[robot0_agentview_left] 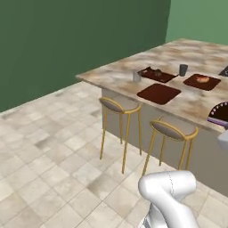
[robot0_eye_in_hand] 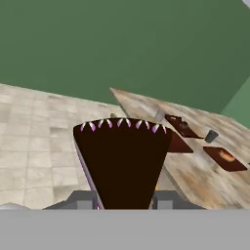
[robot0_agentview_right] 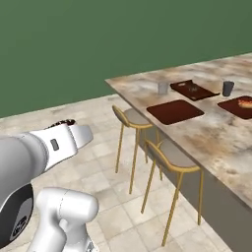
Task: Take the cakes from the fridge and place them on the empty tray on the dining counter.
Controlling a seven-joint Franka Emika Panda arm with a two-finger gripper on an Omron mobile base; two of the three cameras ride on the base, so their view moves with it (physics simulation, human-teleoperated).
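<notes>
Marble dining counter [robot0_agentview_right: 206, 133], green walls, tiled floor, gripper [robot0_eye_in_hand: 122, 197] clamped on dark cake [robot0_eye_in_hand: 122, 161]

Two gold-legged stools [robot0_agentview_left: 121, 107] stand on the tiled floor [robot0_agentview_left: 49, 151]; a grey cup [robot0_agentview_left: 183, 70] sits far right, green wall [robot0_agentview_left: 67, 40] behind.

The dining counter [robot0_agentview_right: 206, 133] bears three trays, the empty tray [robot0_agentview_right: 175, 111] nearest, and two cups.

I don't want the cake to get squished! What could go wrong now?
The end effector pinches the dark wedge-shaped cake slice with pink trim only at its narrow tip, so it could slip. The plain dark red-brown tray lies near the marble counter's edge, behind two gold-legged stools.
</notes>
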